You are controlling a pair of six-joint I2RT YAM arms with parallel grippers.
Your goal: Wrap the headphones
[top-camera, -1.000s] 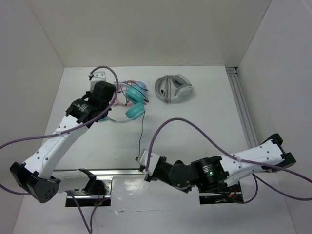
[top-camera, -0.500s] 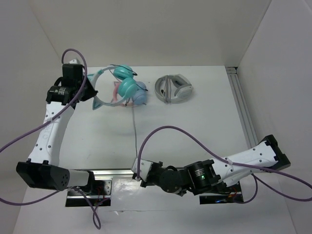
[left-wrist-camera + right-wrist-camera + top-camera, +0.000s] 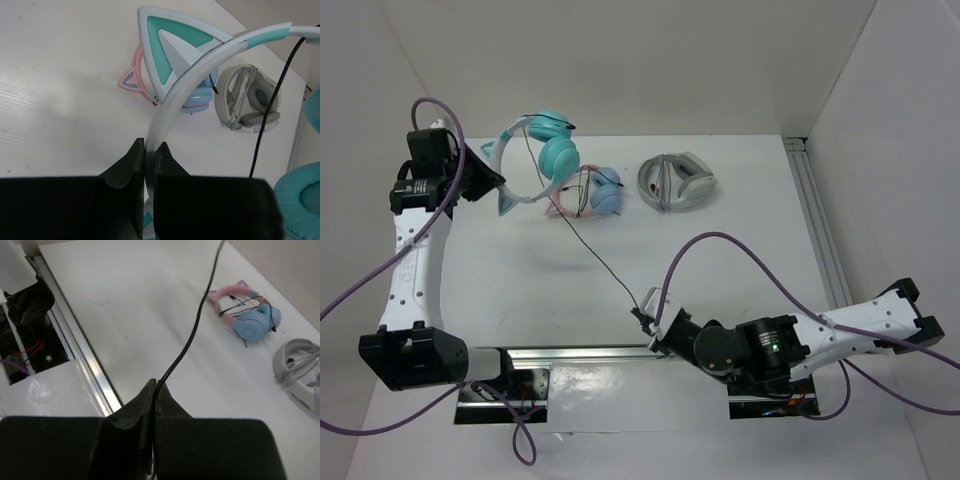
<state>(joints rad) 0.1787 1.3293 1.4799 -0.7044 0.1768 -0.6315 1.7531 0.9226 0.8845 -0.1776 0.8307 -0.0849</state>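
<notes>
Left arm: your left gripper (image 3: 472,172) is raised by the left wall, fingers clamped on the headband (image 3: 200,65).
Headphones: the headphones (image 3: 545,150) hang above the table (image 3: 750,250), just right of that gripper.
Cable: the cable (image 3: 603,262) slants straight down to your right gripper (image 3: 645,320), which is pinched on it near the rail (image 3: 580,352).
Room: the pink-and-blue headphones (image 3: 600,195) and the grey headphones (image 3: 677,182) lie at the far edge.

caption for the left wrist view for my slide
Left fingers pinch the teal headphones by the headband, black cable trailing beside it.

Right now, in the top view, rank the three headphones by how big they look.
1. Teal headphones, though held up nearer the camera.
2. Grey-and-white headphones.
3. Pink-and-blue headphones, partly hidden by the teal pair, so unsure.
</notes>
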